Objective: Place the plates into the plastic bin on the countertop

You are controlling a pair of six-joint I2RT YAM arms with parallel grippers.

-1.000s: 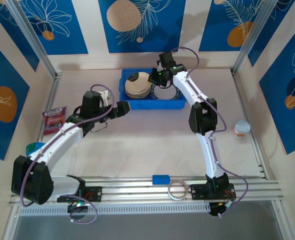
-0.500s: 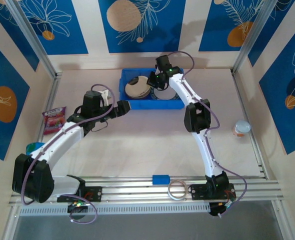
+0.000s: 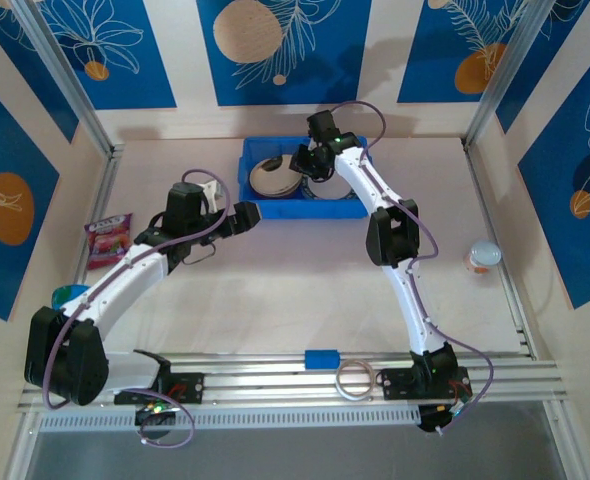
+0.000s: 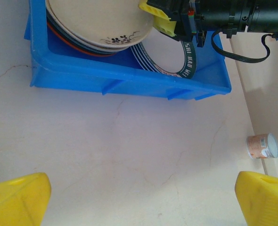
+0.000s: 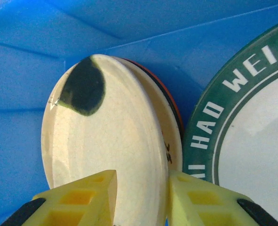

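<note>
Over the far middle of the tabletop (image 3: 275, 300), seen from above, the plastic bin (image 3: 250, 190) sits with the right claw (image 3: 306, 160) reaching into it. A cream plate (image 3: 271, 174) lies in the bin's left half, right at that claw. A green-rimmed plate (image 3: 327, 190) is on the right, largely hidden under the arm. The left claw (image 3: 246, 215) hovers at the bin's near-left corner, outside the wall; whether it is spread is hard to tell from here. A pink snack packet (image 3: 110, 239) lies at the left edge, its print too small to read. A small can (image 3: 483, 257) sits at the right edge.

From the left wrist, the left claw (image 4: 139, 200) is spread wide, holding nothing, with bare tabletop (image 4: 129, 141) between its yellow fingertips (image 4: 16, 202). The plastic bin (image 4: 129, 80) lies well ahead of it. The cream plate (image 4: 96, 23), cut off by the top edge, bears a small dark floral sprig and rests tilted on darker and orange rims. The right claw (image 4: 169, 21) is at its edge. White lettering on the green-rimmed plate (image 4: 186, 56) reads roughly "SHI HAO WEI". The can (image 4: 260, 146) stands upright, its label blurred.

At the right wrist, the right claw (image 5: 141, 197) is opening around the cream plate's rim, one yellow finger (image 5: 82, 193) on each side. A dark blot marks the plate's upper left. An orange rim (image 5: 169, 101) peeks out behind it. The green-rimmed plate (image 5: 233, 141), just beside, reads roughly "HAO WEI", with more letters cut off below.
</note>
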